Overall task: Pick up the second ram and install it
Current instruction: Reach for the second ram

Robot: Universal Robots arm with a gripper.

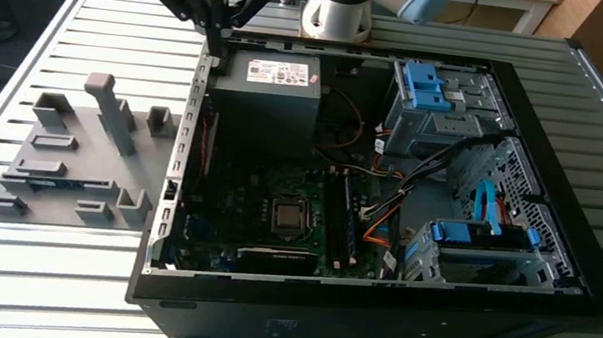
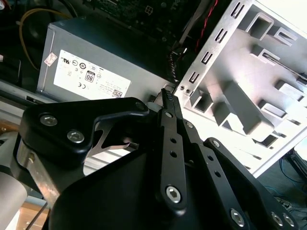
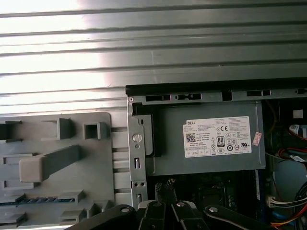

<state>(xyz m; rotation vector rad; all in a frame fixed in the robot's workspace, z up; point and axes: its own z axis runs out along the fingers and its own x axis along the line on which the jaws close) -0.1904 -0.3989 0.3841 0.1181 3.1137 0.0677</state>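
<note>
Exterior view: high and set back, looks obliquely down across the bench (image 1: 38,292) at the whole open case (image 1: 376,314), power supply (image 1: 276,89) at the far end. First wrist view: straight down on the power supply, mid-range. Second wrist view: close, slanted along the tool (image 2: 168,96) toward the power supply's label side. All three share the power supply and the grey fixture plate (image 1: 75,160) beside it.

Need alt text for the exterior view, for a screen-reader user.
A robot arm's shut gripper hangs over a corner of an open computer case beside its power supply. On the exterior view's left, a grey fixture plate holds the blue-green ram stick on a slatted table.
</note>
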